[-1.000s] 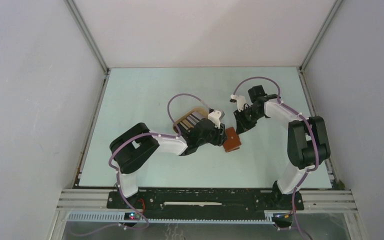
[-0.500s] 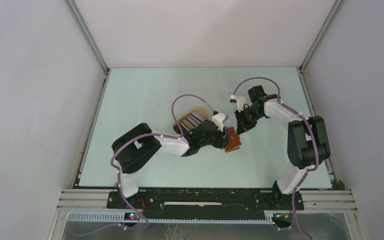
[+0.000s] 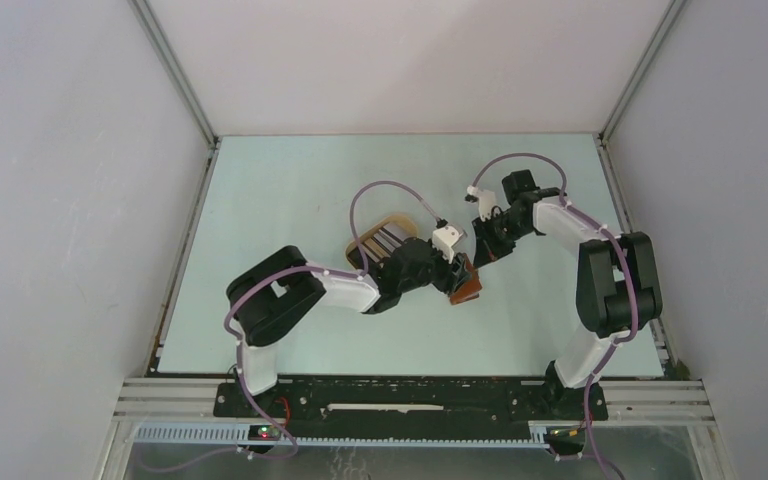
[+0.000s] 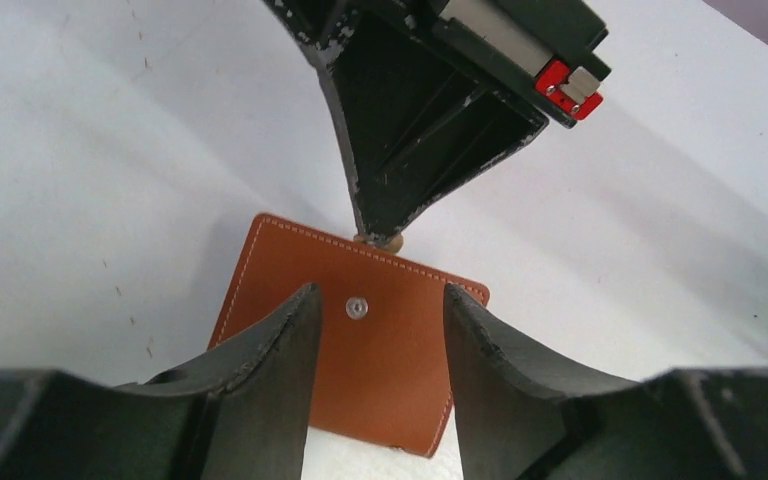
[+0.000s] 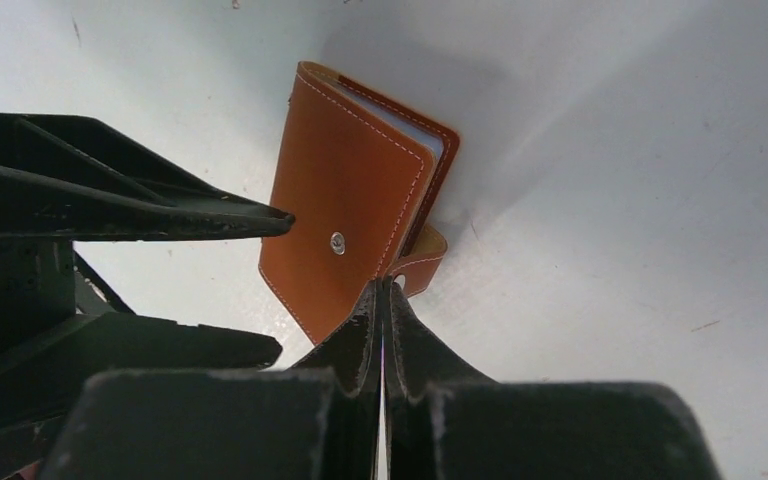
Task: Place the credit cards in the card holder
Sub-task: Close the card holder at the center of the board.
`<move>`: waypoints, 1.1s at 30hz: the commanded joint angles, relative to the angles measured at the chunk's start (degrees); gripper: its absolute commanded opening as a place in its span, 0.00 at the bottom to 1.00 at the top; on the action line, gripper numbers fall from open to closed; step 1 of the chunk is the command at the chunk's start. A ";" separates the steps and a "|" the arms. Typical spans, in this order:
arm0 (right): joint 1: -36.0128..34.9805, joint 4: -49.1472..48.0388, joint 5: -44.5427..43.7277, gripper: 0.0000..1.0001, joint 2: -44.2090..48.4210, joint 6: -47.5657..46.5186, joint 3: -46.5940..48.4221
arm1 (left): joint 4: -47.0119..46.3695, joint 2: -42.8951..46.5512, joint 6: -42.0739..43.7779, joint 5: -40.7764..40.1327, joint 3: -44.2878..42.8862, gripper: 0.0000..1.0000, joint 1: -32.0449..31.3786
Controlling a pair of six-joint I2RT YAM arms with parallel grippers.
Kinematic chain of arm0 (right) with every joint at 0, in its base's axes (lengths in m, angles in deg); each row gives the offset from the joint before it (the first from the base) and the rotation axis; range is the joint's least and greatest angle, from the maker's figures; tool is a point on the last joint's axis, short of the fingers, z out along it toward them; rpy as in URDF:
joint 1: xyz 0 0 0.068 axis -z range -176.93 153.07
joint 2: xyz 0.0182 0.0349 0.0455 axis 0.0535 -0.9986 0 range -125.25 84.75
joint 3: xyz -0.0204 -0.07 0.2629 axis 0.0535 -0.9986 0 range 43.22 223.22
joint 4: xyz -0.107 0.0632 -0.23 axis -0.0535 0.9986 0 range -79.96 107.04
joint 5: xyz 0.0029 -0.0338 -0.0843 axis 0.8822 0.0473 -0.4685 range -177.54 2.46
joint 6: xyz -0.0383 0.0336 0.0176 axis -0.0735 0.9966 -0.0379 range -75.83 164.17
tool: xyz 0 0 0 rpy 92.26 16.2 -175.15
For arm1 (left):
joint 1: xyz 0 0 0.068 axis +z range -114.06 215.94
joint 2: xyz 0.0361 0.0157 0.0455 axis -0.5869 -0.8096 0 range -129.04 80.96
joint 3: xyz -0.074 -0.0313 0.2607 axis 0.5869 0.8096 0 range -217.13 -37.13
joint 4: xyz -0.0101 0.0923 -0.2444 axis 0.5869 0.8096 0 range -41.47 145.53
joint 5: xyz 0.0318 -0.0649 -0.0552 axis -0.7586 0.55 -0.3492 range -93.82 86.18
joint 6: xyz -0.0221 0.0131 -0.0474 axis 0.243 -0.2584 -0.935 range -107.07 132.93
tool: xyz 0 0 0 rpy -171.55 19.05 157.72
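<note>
Right wrist view: the snap tab (image 5: 422, 262) is pinched by the right gripper (image 5: 383, 288). The card holder (image 5: 345, 190) is best pinned flat by the spread left gripper (image 4: 380, 300)

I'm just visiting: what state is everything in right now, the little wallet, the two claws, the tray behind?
card holder: folded over on the table, cover slightly ajar, not snapped.
snap tab: undone, sticking out at the edge.
left gripper: open, fingers straddling the holder.
right gripper: shut, tips at the tab.
credit cards: in the tray, partly hidden.
tray: on the table, holding cards.
</note>
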 commanded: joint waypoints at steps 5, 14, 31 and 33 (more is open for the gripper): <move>1.18 0.41 5.23 0.00 -0.38 1.73 3.00 | -6.04 -4.05 4.58 1.18 -0.13 0.54 -0.26; 1.05 0.10 5.58 0.00 -1.35 2.62 2.99 | 2.15 -5.53 2.88 -2.07 -3.10 0.53 -0.26; -2.55 -0.48 4.50 0.00 -5.93 3.63 3.32 | 5.93 -2.52 0.17 -0.84 -4.13 0.53 -0.01; -2.55 -0.15 4.10 0.00 -6.47 3.56 3.59 | 4.79 0.17 -0.94 -1.07 -2.29 0.53 0.17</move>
